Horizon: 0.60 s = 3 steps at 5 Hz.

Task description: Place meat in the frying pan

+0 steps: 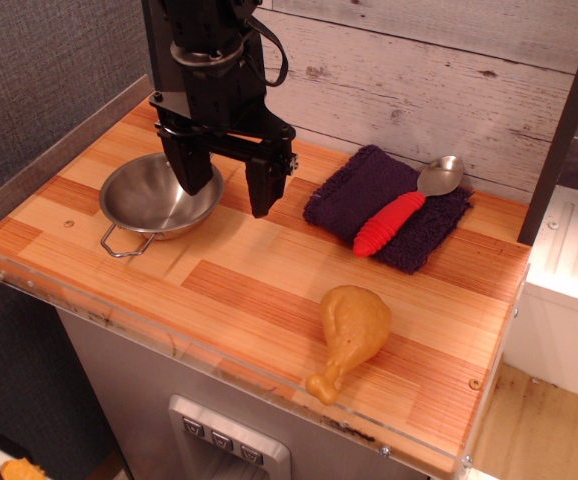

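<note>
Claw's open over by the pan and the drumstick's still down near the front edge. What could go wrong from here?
1. The drumstick lies close to the front edge of the counter; a glancing grab might nudge it off.
2. Its rounded, tapering shape could slip from the claw.
3. The claw hangs partly over the pan, so a low sweep toward the drumstick could clip the rim, or the red-handled spoon on the purple cloth.

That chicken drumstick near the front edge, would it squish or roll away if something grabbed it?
The drumstick looks like smooth molded plastic, so probably stiff and a bit slippery. Its rounded fat end may let it rock or pivot if nudged, though the narrow bone end should stop it rolling far.
</note>
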Tool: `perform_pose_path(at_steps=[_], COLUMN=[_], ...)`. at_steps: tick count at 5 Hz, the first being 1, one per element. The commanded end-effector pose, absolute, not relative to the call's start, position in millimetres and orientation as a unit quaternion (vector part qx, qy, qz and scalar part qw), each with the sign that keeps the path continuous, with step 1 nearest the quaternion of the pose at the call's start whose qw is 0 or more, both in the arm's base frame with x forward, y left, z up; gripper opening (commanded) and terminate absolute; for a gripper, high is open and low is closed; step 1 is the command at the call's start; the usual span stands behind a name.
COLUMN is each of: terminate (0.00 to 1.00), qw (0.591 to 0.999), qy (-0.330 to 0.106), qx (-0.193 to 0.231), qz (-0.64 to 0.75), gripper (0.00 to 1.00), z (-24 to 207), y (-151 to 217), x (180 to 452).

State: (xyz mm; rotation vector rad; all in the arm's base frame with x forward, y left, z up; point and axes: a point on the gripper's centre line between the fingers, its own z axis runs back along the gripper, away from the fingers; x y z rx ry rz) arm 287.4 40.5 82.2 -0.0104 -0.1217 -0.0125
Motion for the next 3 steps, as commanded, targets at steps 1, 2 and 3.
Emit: perform_pose_path(at_steps=[1, 2, 3], terminate=[0.0, 0.0, 0.0], qw=[0.998, 0.996, 0.995], qy=[-0.061, -0.075, -0.085], qx=[-0.005, -0.02, -0.033], qz=[-0.006, -0.035, -0.037], gripper=[1.0, 1.0, 1.0], z=[82, 82, 82], y=[41, 6, -31], x=[287, 286, 276])
